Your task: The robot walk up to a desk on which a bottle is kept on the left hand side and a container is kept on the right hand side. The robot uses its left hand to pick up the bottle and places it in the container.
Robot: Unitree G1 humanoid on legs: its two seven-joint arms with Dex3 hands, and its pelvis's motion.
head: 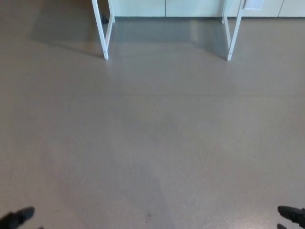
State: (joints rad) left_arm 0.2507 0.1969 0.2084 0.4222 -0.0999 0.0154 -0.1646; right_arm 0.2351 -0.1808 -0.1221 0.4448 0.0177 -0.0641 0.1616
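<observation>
Looking down, I see mostly bare grey-brown floor [152,143] stretching away from me. At the far edge stand the white legs of the desk: a left pair [104,33] that meets in a narrow V at the floor, and a right pair [232,33] doing the same. Behind them runs a pale wall or cabinet front [190,7], with a soft shadow on the floor under the desk. The tabletop lies above the top edge, so neither the bottle nor the container shows, and I cannot say where they sit relative to my hands. My left hand [18,217] pokes in at the bottom left corner, just a dark tip or two over the floor; my right hand [291,214] does the same at the bottom right corner. Too little of either shows for me to tell whether it is spread or closed; neither visible tip touches anything. Both hang low and near me, well apart from the desk legs, with open floor between.
</observation>
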